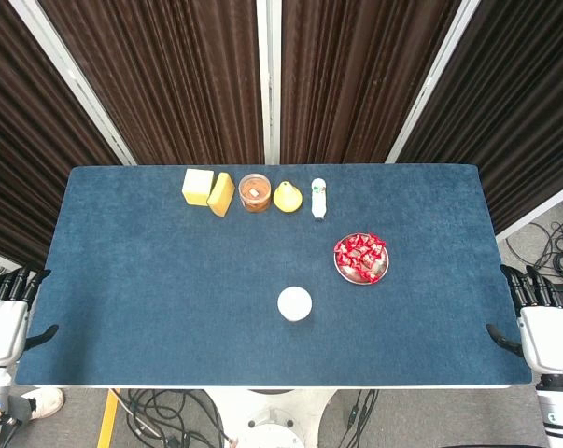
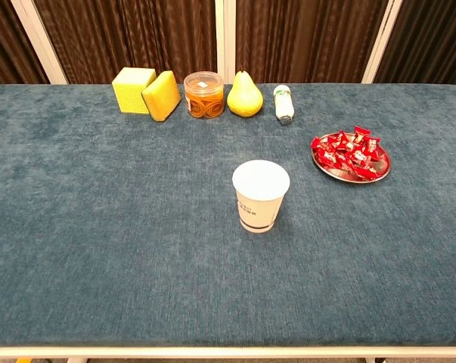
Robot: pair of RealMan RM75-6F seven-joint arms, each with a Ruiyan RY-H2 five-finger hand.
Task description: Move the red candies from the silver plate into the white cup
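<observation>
Several red candies lie heaped on the silver plate on the right half of the blue table. The white cup stands upright near the table's middle front, to the left of the plate and nearer to me. My left hand rests off the table's left edge, fingers apart and holding nothing. My right hand rests off the right edge, likewise holding nothing. Both hands are far from the plate and cup. The chest view shows neither hand.
Along the back stand a yellow block, a yellow sponge, a jar of brown snacks, a pear and a small white bottle lying down. Cables lie on the floor.
</observation>
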